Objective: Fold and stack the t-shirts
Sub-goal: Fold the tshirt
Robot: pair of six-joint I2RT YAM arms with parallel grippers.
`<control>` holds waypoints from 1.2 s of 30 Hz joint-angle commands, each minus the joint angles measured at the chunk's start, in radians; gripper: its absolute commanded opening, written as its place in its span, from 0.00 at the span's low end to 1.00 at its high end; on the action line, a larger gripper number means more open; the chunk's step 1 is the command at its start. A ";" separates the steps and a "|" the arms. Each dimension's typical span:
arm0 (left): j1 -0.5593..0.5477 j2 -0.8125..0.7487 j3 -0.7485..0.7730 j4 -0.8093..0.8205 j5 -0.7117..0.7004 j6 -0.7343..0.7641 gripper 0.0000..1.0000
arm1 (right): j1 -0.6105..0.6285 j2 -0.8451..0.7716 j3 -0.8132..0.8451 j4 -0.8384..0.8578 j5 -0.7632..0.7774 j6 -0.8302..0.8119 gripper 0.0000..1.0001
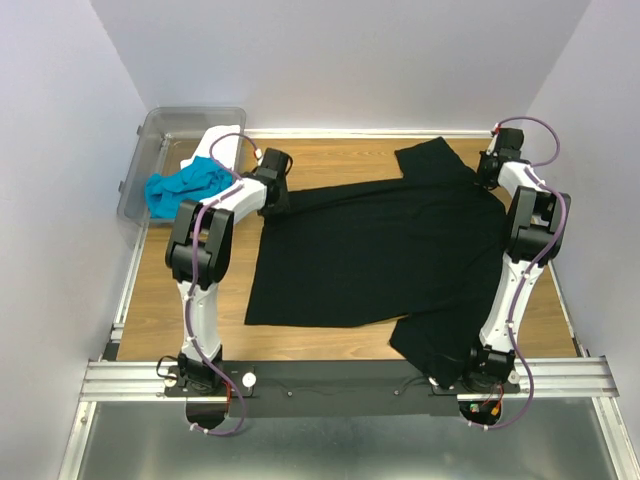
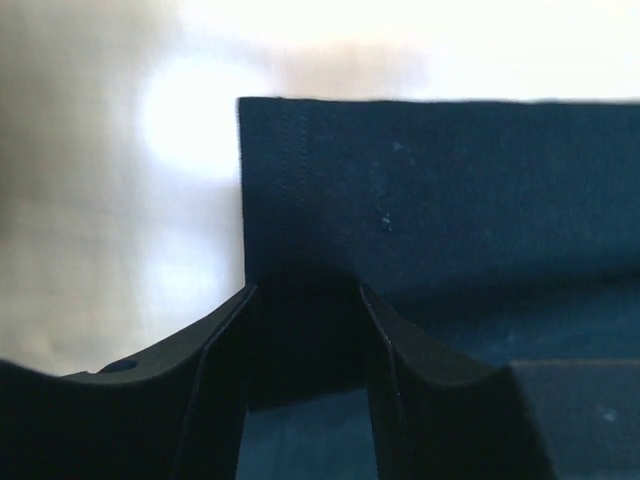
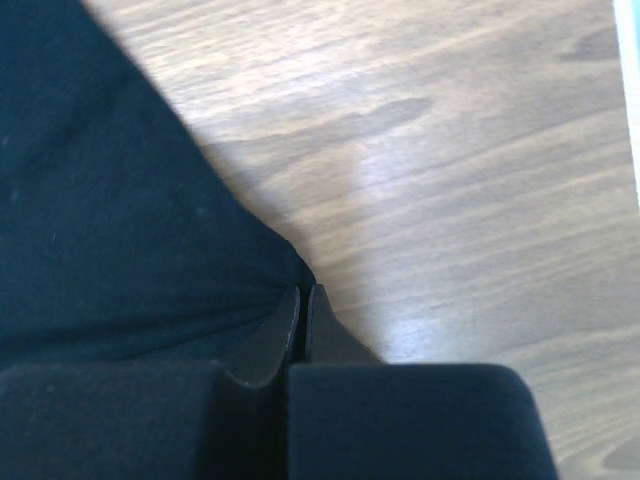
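The large black t-shirt (image 1: pixel 380 250) lies spread flat on the wooden table, sleeves at the far and near right. My left gripper (image 1: pixel 277 200) is down at its far left corner, open. In the left wrist view the hemmed corner of the black t-shirt (image 2: pixel 450 190) runs in between the left gripper's (image 2: pixel 305 290) spread fingers. My right gripper (image 1: pixel 487 172) is at the far right edge of the shirt. In the right wrist view the right gripper (image 3: pixel 303 292) is shut on the puckered edge of the black t-shirt (image 3: pixel 100 220). A turquoise t-shirt (image 1: pixel 185 185) and a white t-shirt (image 1: pixel 222 135) lie crumpled in the bin.
A clear plastic bin (image 1: pixel 160 125) stands at the far left corner, partly off the table. Bare wood (image 1: pixel 190 290) shows left of the black shirt and along the far edge (image 1: pixel 340 150). White walls close in the table on three sides.
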 commanded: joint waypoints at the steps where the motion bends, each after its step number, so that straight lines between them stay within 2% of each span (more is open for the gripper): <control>1: -0.046 -0.058 -0.183 -0.114 0.078 -0.038 0.52 | -0.031 -0.017 -0.047 -0.052 0.138 0.014 0.01; 5: -0.089 -0.110 -0.269 -0.102 0.117 -0.047 0.52 | -0.068 -0.024 -0.057 -0.052 0.176 0.043 0.01; 9: -0.086 -0.096 -0.221 -0.094 0.088 -0.050 0.53 | -0.077 -0.016 -0.031 -0.052 0.153 0.028 0.01; 13: -0.072 -0.049 -0.078 -0.087 0.039 -0.046 0.59 | -0.077 -0.005 -0.012 -0.051 0.081 0.027 0.00; 20: -0.031 0.076 0.157 -0.102 -0.007 -0.021 0.66 | -0.072 -0.005 -0.024 -0.051 0.046 0.027 0.01; 24: -0.021 0.099 0.203 -0.076 -0.024 -0.013 0.71 | -0.072 -0.016 -0.032 -0.051 0.046 -0.004 0.01; 28: -0.018 0.149 0.257 -0.021 -0.023 0.022 0.71 | -0.072 -0.010 -0.034 -0.051 0.032 0.007 0.00; 31: -0.018 0.215 0.367 -0.048 -0.030 0.042 0.67 | -0.071 -0.010 -0.041 -0.051 0.028 0.013 0.01; 36: -0.018 0.266 0.412 -0.070 -0.038 0.049 0.64 | -0.072 -0.013 -0.049 -0.051 0.021 0.014 0.01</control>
